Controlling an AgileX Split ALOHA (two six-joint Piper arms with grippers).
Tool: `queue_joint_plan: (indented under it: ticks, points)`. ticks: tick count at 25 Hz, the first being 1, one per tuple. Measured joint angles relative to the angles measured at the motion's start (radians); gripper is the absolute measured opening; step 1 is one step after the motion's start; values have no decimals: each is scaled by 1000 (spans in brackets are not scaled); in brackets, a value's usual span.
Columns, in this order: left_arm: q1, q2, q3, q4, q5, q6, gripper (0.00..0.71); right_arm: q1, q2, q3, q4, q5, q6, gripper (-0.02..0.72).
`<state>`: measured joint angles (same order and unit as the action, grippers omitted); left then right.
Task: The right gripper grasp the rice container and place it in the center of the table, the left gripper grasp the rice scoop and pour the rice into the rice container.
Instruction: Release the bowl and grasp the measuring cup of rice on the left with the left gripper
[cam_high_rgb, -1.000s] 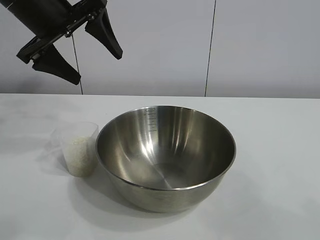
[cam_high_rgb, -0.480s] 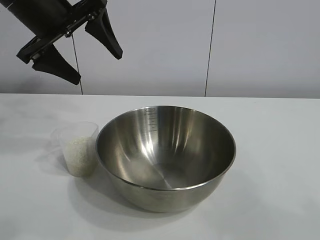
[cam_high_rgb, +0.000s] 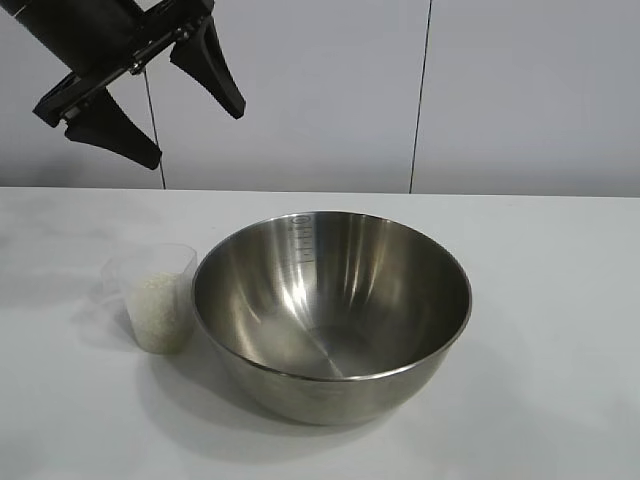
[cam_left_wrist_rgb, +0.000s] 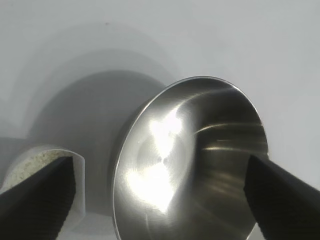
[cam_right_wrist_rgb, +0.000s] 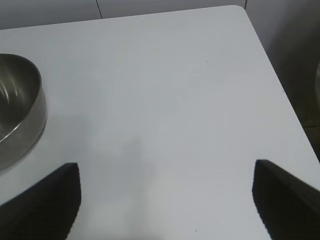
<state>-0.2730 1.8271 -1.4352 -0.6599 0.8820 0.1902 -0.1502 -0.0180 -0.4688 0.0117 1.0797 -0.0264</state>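
Note:
The rice container (cam_high_rgb: 332, 310), a large shiny steel bowl, stands empty in the middle of the white table (cam_high_rgb: 540, 300). The rice scoop (cam_high_rgb: 155, 295), a clear plastic cup holding rice (cam_high_rgb: 160, 310), stands upright just left of the bowl, almost touching it. My left gripper (cam_high_rgb: 195, 135) hangs open and empty high above the scoop. In the left wrist view the bowl (cam_left_wrist_rgb: 195, 160) and the scoop (cam_left_wrist_rgb: 45, 165) lie below its spread fingers (cam_left_wrist_rgb: 37, 195). My right gripper (cam_right_wrist_rgb: 165, 200) is open and empty over bare table right of the bowl (cam_right_wrist_rgb: 17, 110); it is outside the exterior view.
White wall panels stand behind the table. The table's far corner and side edge (cam_right_wrist_rgb: 260, 40) show in the right wrist view.

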Motion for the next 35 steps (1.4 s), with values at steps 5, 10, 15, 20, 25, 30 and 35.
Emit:
queue_joint_plan:
  ticks: [5,10,15,20,25,30,35]
  points:
    - [0,0,0,-1,-35,-8,659,0,0,0,0,0,0,639]
    - [0,0,0,-3,-35,-39,659,0,0,0,0,0,0,639]
    - [10,-3,-10,1,-62,-43,659,0,0,0,1,0,0,639]
    - [-10,-117,38,271,-299,-79,619,0,0,0,1,0,0,639]
    - [-115,-282,234,766,-624,-207,603,0,0,0,1,0,0,639]
    - [-135,-344,539,986,-1009,-341,603,0,0,0,1,2,0,639]
    - [-112,-348,809,895,-1420,-311,602,0,0,0,1,2,0,639]
